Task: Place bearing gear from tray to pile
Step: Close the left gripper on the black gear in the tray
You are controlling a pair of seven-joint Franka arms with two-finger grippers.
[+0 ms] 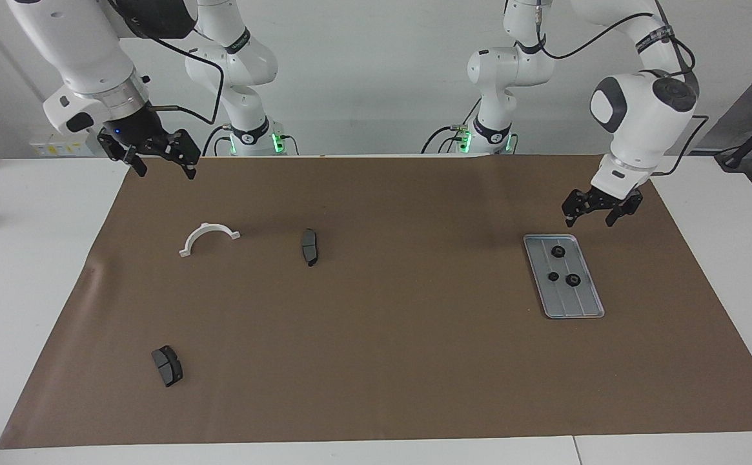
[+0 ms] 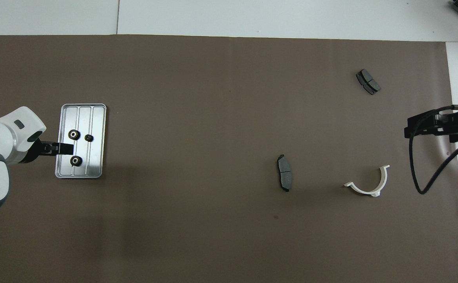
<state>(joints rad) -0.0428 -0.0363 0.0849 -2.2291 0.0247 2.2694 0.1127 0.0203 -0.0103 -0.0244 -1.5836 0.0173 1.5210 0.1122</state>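
The left end effector (image 1: 594, 214), fingers spread and empty, is moving down towards the tray (image 1: 579, 303), whose three gears (image 1: 558, 251) are lying in a triangle on it, well apart from the waiting right end effector (image 1: 150, 159), likewise open and empty.

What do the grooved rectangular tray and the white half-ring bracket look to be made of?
The flat silver-grey grooved tray: likely metal, brushed or satin, given its pale sheen and pressed rim. The white half-ring bracket: probably moulded plastic, matte, uniformly white with small end tabs; the look alone leaves it open.
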